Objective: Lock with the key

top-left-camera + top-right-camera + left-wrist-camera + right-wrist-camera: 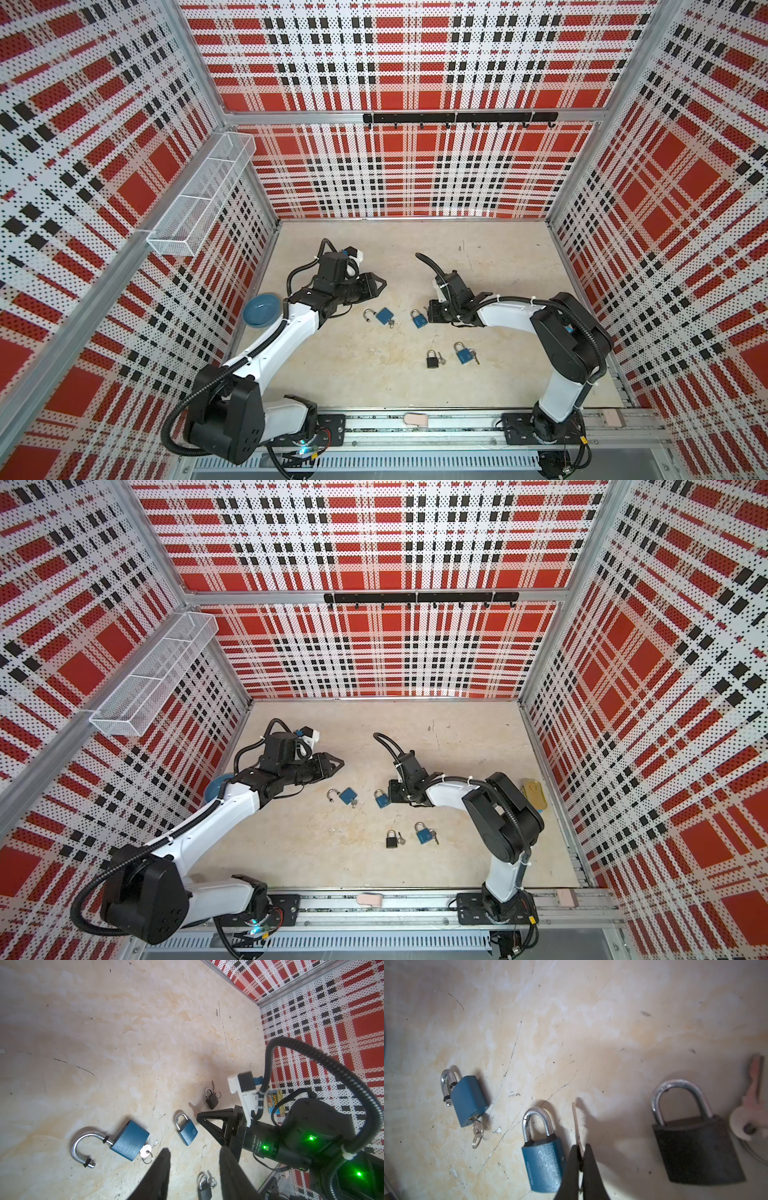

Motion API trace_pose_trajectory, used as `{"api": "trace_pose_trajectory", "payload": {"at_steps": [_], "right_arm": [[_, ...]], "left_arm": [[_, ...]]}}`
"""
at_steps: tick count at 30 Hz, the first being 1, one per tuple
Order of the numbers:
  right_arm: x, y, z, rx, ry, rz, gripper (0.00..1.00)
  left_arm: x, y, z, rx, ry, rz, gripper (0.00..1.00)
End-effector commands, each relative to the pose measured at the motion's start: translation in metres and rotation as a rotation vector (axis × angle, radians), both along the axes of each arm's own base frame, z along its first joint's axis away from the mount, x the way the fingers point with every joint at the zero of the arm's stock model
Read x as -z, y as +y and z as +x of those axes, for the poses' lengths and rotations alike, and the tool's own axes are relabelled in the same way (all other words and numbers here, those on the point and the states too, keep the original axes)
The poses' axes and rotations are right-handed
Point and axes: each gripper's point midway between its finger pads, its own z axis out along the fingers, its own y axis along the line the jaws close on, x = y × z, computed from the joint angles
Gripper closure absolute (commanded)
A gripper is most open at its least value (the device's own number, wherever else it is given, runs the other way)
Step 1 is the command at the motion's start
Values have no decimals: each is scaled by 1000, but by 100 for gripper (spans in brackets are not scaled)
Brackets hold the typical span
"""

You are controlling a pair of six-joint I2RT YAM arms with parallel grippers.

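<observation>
Key point(576, 1122) inside right gripper point(581, 1148)

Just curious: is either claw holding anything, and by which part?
The right gripper pinches a key by its head end, blade sticking out. The left gripper holds nothing.

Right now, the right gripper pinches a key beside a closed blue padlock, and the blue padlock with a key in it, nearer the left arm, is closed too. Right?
One slip: the keyed blue padlock is open, its shackle swung out, as the left wrist view shows. The right gripper does pinch a key beside the closed blue padlock.
</observation>
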Motion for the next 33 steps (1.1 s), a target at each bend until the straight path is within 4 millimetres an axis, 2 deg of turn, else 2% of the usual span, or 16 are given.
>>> {"api": "trace_pose_trajectory", "payload": {"at_steps": [1, 7, 11, 15, 16, 21, 25, 29, 33], "right_arm": [[2, 2, 4, 11, -15, 1, 93], [3, 1, 1, 15, -6, 5, 79], [-3, -1, 1, 19, -18, -1, 76], [-22, -5, 3, 23, -56, -15, 74], [-29, -6, 4, 21, -70, -21, 74], [-67, -6, 5, -21, -151, -48, 70], [-86, 17, 1, -164, -188, -40, 67], [-81, 47, -2, -310, -225, -70, 63], [-67, 77, -1, -409, -220, -84, 60]], "left_arm": [[-6, 3, 0, -8, -28, -13, 57], [-5, 3, -1, -7, -27, -14, 57], [-4, 3, -2, -4, -26, -17, 58], [-6, 4, -4, -11, -35, -15, 57], [-9, 14, 1, -41, -42, -16, 57], [-15, 34, -1, -98, -53, -5, 57], [-13, 58, -5, -165, -32, 5, 57], [-8, 83, -10, -248, -4, -14, 56], [-3, 104, -20, -315, 16, -51, 57]]}}
